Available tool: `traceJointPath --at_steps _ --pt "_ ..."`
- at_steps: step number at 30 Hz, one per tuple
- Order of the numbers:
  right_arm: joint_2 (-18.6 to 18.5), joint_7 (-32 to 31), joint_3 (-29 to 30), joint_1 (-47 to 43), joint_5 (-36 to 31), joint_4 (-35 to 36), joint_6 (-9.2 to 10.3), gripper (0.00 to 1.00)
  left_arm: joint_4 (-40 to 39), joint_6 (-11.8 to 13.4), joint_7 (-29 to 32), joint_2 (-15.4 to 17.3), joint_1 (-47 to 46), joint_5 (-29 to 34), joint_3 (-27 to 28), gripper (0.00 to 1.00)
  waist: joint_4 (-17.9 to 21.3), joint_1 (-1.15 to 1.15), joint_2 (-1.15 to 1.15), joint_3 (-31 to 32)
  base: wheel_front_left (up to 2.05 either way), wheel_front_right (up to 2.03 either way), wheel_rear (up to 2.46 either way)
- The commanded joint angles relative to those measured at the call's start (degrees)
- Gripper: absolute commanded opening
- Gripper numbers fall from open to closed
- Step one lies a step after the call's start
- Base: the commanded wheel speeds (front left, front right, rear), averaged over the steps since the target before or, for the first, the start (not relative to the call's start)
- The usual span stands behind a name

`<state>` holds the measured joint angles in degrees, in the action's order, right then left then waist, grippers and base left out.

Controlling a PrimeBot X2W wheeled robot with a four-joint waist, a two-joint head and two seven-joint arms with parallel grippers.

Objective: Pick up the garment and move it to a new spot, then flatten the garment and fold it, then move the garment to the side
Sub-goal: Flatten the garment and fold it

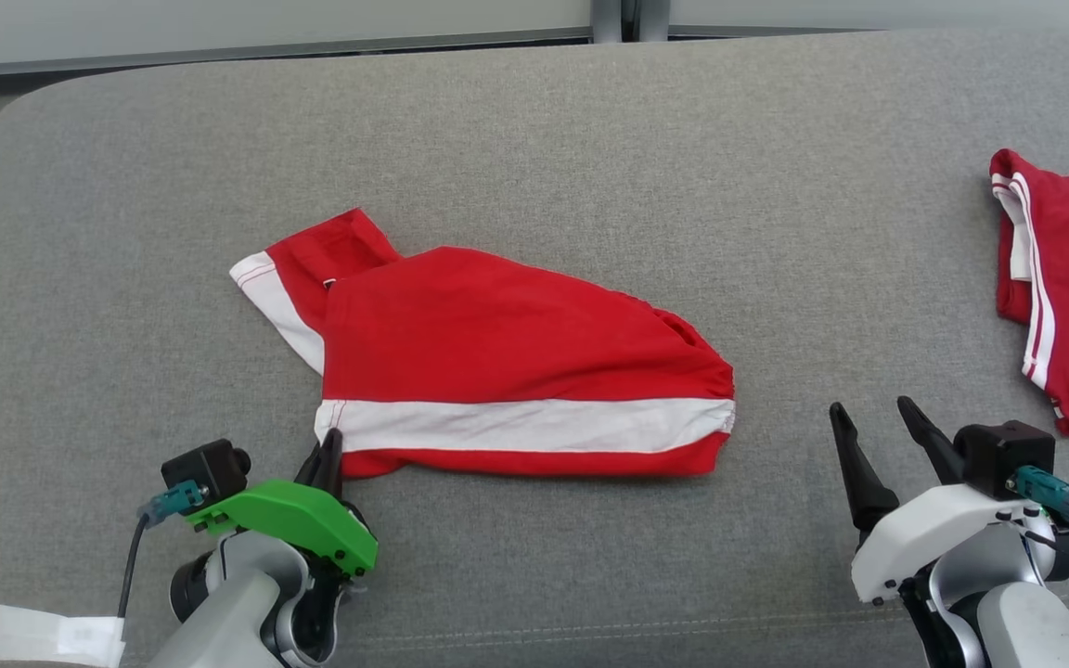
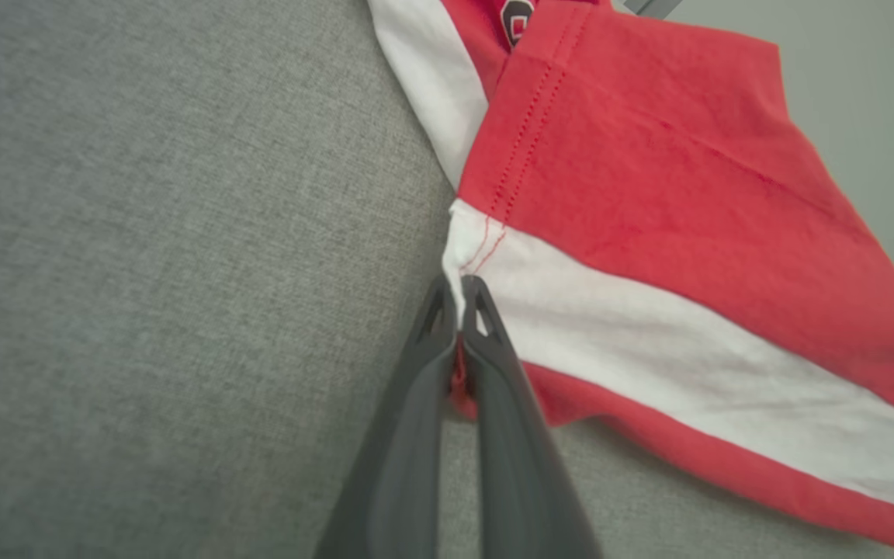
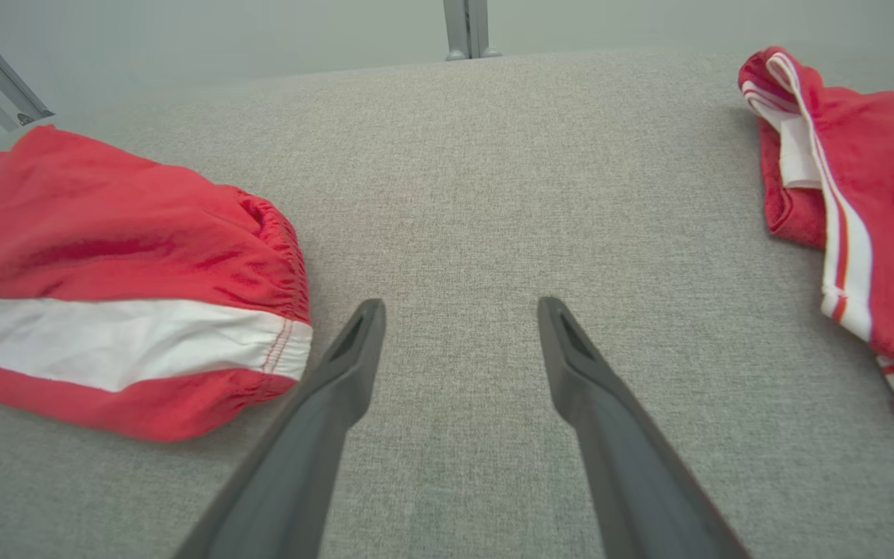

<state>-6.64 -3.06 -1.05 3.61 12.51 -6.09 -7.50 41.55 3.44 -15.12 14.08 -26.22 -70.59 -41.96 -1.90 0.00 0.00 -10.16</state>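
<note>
Near the middle of the grey cushion (image 1: pixel 590 121), a little toward its left side, the red garment (image 1: pixel 497 334) with a white band lies folded over and fairly flat. Its top layer hides whatever lies beneath. At the garment's near left corner the left gripper (image 2: pixel 459 291) has its fingers pressed together on the cloth, with the end of the white band and the red hem nipped between the tips. In the head view a green mount (image 1: pixel 293 520) covers most of those fingers. A dark badge (image 2: pixel 517 15) on the fabric is cut off at the top of the left wrist view and cannot be read.

Toward the cushion's front edge, right of the garment and clear of it, the right gripper (image 1: pixel 873 413) has its fingers spread wide with nothing between them. The tips are held clear of the cushion. A second red garment (image 1: pixel 1068 278) lies folded at the right side, cut off by the picture's edge.
</note>
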Motion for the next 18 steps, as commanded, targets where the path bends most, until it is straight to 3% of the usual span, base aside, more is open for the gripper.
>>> traceJointPath --at_steps 1,2,9,18 --pt "-0.1 0.4 -0.1 -0.1 0.2 -0.3 0.02 1.0 0.7 -0.5 -0.1 0.0 1.0 0.6 0.4 0.84 -0.3 0.0 0.0 0.6 0.0 0.0 0.0" --pt "-0.1 0.6 -0.2 -0.1 0.2 -0.4 0.02 1.0 1.0 -0.6 -0.1 -0.2 1.2 0.7 0.5 1.0 -0.3 0.0 0.0 0.9 0.0 0.0 0.0" --pt "-0.3 1.0 -0.3 -0.8 -0.2 -0.5 0.02 1.0 1.3 -1.2 -0.1 0.1 3.1 2.7 3.4 1.0 -0.7 0.0 0.0 3.4 0.0 0.0 0.0" --pt "-0.4 1.6 1.2 -2.2 -1.1 1.0 0.02 1.0 -10.1 1.0 0.0 1.5 8.6 15.7 12.7 1.0 -0.9 0.0 0.0 7.2 0.0 0.0 0.0"
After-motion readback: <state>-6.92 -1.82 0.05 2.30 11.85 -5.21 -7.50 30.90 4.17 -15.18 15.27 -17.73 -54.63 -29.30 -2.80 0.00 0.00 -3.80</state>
